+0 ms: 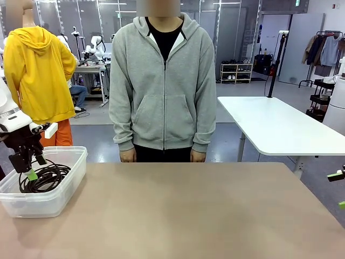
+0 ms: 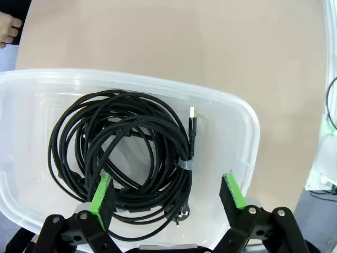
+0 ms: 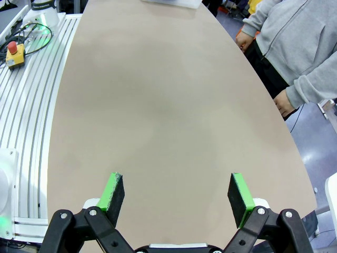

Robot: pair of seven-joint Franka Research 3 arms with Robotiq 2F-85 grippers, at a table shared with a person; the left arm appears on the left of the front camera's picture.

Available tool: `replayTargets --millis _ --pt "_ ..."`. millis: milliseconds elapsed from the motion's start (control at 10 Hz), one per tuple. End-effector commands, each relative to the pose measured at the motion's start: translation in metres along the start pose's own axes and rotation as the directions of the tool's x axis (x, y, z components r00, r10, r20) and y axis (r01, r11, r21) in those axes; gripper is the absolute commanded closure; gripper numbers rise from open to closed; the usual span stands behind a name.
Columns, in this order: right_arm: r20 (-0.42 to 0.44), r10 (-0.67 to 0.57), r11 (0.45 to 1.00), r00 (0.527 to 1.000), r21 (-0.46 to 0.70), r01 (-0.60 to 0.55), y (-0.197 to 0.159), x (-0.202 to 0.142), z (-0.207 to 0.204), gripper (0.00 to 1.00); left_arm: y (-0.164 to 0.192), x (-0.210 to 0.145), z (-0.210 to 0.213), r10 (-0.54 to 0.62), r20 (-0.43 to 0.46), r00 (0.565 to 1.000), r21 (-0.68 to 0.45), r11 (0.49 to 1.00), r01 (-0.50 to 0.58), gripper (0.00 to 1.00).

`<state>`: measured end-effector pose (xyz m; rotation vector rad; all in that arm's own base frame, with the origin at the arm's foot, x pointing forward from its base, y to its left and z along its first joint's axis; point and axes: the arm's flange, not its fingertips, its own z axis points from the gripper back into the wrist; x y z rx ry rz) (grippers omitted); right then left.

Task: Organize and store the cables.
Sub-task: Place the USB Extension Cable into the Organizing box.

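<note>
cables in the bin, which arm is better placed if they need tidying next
Left. Its open tool hangs right over the cables coiled in the clear bin. The right tool, also open, faces bare table.

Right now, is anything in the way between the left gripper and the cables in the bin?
Nothing visible is. The left gripper hangs open above the clear plastic bin, which has no lid on it. The cables lie coiled together on its floor, directly under the fingers, with one green pad over the edge of the coil.
</note>
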<state>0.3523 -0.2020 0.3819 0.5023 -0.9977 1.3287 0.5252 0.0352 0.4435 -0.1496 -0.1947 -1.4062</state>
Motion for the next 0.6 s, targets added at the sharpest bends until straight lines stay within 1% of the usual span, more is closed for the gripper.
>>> replayTargets --millis 0,500 --pt "-0.007 -0.027 1.0 1.0 0.016 0.027 0.0022 0.004 0.0008 0.0 -0.0005 -0.0011 0.0019 -0.01 -0.001 1.0 0.008 1.0 0.01 0.0" --pt "-0.007 -0.027 1.0 1.0 0.016 0.027 0.0022 0.004 0.0008 0.0 -0.0005 -0.0011 0.0019 -0.01 -0.001 1.0 0.008 1.0 0.01 0.0"
